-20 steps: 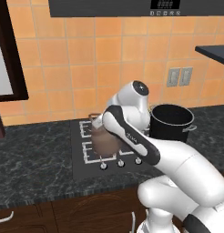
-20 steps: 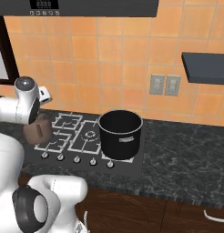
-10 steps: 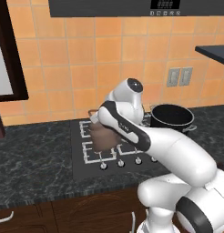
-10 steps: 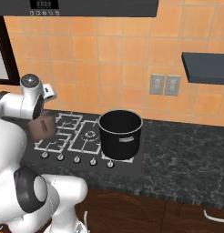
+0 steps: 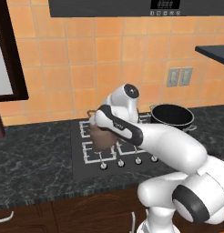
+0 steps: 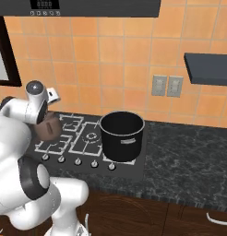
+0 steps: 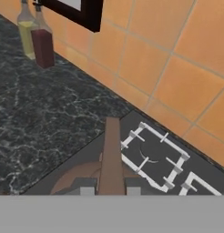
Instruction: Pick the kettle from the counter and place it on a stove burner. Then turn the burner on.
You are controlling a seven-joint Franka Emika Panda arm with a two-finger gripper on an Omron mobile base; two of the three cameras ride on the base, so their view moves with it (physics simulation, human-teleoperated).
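Brown kettle (image 5: 104, 138) half-hidden behind arm; pincer (image 7: 110, 191) (tips barely visible) astride handle.

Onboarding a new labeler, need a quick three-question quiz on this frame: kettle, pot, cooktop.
1. True or false: the kettle rests on the counter left of the cooktop.
2. What stands on the cooktop's right side? A) black pot B) frying pan C) cutting board
3. Fill in: in the hand view the gripper is shut on the kettle's ____.

Key:
1. False. It is held at the gripper over the cooktop's left burners.
2. A, the black pot.
3. Handle, the brown bar between the fingertips.
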